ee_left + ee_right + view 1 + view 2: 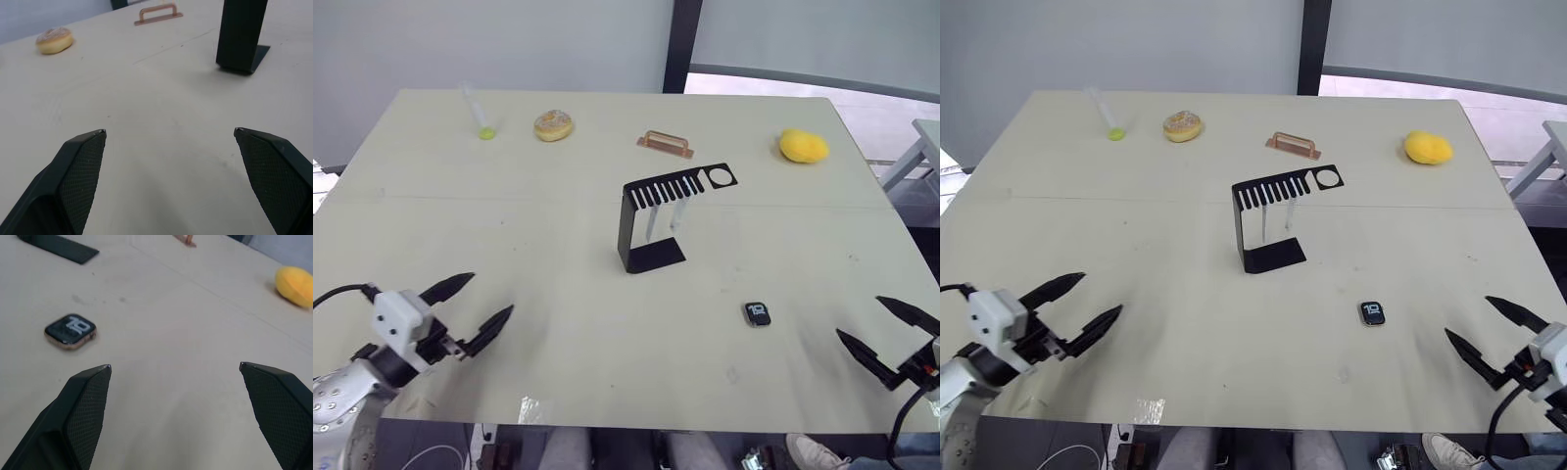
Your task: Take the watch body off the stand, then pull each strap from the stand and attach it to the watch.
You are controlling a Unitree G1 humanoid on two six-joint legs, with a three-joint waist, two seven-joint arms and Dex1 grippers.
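The watch (757,313) lies flat on the table (460,225), already off the stand (651,220). Both white straps (664,217) hang there, not yet attached. My left gripper (478,305) and right gripper (879,328) are spread wide, holding nothing.

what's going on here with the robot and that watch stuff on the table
Nothing is being held right now. The watch body is already off the stand and lies flat on the table, nearer the right gripper. The two white straps hang from the stand's comb slots, so neither is attached yet. Both the right gripper and the left gripper are open and empty, hovering over the table's near edge. A doughnut, a copper handle, a yellow object and a clear tube sit along the far side.
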